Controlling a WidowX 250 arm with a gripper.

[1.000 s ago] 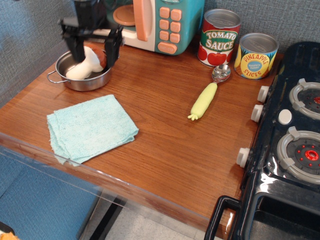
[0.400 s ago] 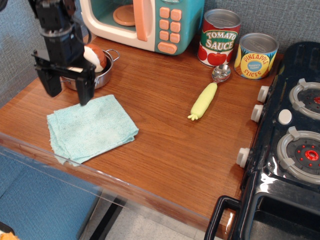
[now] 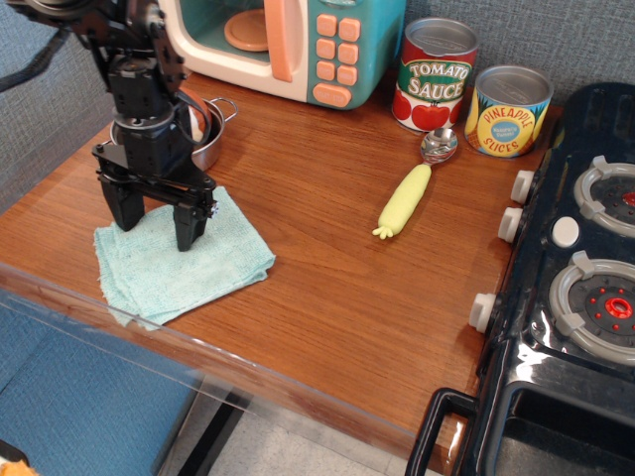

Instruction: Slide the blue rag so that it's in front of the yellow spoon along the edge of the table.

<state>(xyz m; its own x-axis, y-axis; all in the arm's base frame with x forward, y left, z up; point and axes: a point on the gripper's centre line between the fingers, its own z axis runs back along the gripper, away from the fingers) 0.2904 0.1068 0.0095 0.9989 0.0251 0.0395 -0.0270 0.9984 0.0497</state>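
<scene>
The black gripper [image 3: 157, 226] is pointing straight down over the blue rag [image 3: 179, 260], its two fingers [image 3: 189, 227] spread apart and released, with nothing between them. The fingertips are sitting at the rag's rear half; whether they are actually pressing into the cloth or hanging just above it is hard to tell from this angle. The rag is lying flat at the left front of the wood-grain surface [image 3: 327, 297], one corner reaching close to the front edge.

The yellow spoon [image 3: 411, 188] is resting well to the right of the rag, handle angled toward the front and its silver bowl pointing back toward the two cans. The tomato sauce can [image 3: 435, 75] and the pineapple slices can [image 3: 507, 111] are standing side by side at the rear. A steel pot [image 3: 206, 131] is sitting just behind the gripper, partly hidden by the arm, near the toy microwave [image 3: 298, 45]. The black toy stove [image 3: 571, 288] is occupying the right side.
</scene>
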